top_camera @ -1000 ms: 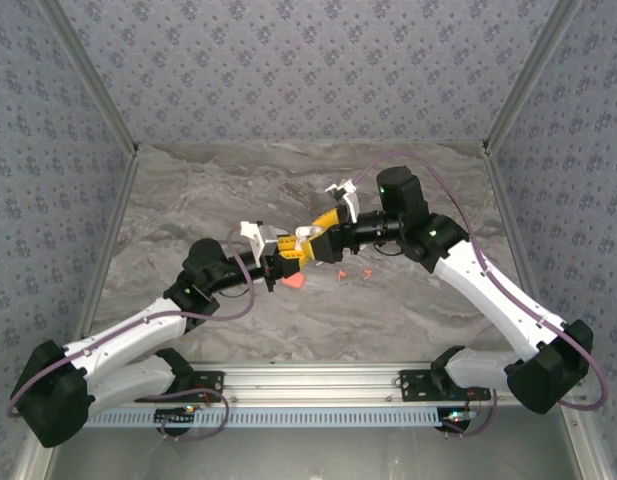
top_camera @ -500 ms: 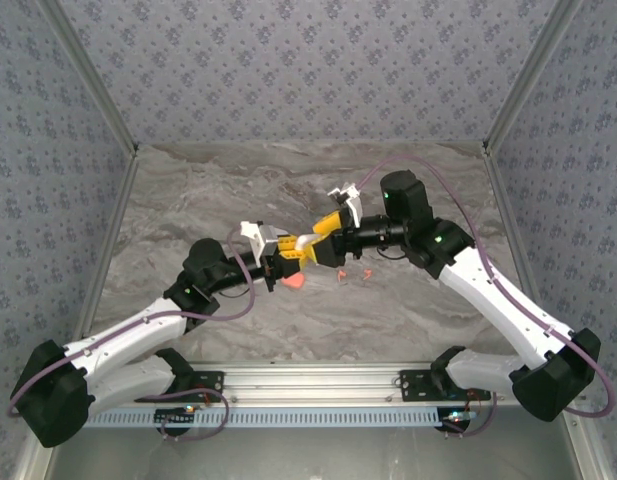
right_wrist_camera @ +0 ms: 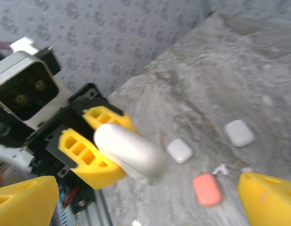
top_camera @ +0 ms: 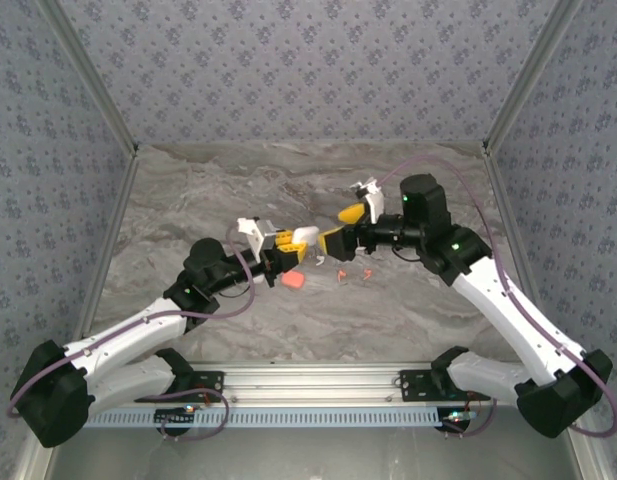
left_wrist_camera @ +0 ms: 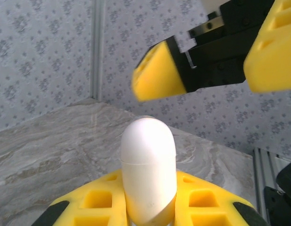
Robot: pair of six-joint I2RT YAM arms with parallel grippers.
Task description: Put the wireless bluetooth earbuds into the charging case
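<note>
Here, earbuds: two coral-red stemmed pieces lie loose near the middle of the bench, a little apart from each other; neither is in a case or in a claw.
Possible white earbud: a tiny white piece just beside the coral case; too small to be sure.
Held case: white and rounded, raised clear of the bench over its middle; the lid seam reads as closed.
Left claw: pinched narrow on the lower half of the held case, lid end pointing outward.
Right claw: spread wide and holding nothing, just beyond the lid end of the held case, apart from it.
Coral case: flat on the bench under the left claw, near the coral-red earbuds.
White cases: two more lie on the bench near the coral case.
Step in hand: judged as case preparation; the case is presented in the air, but no earbud is picked up yet.
Next move calls for: the held case to be put down on the bench, the left claw opening to let it go. Then comes a fine pinch on one earbud, stem aligned with its socket.
</note>
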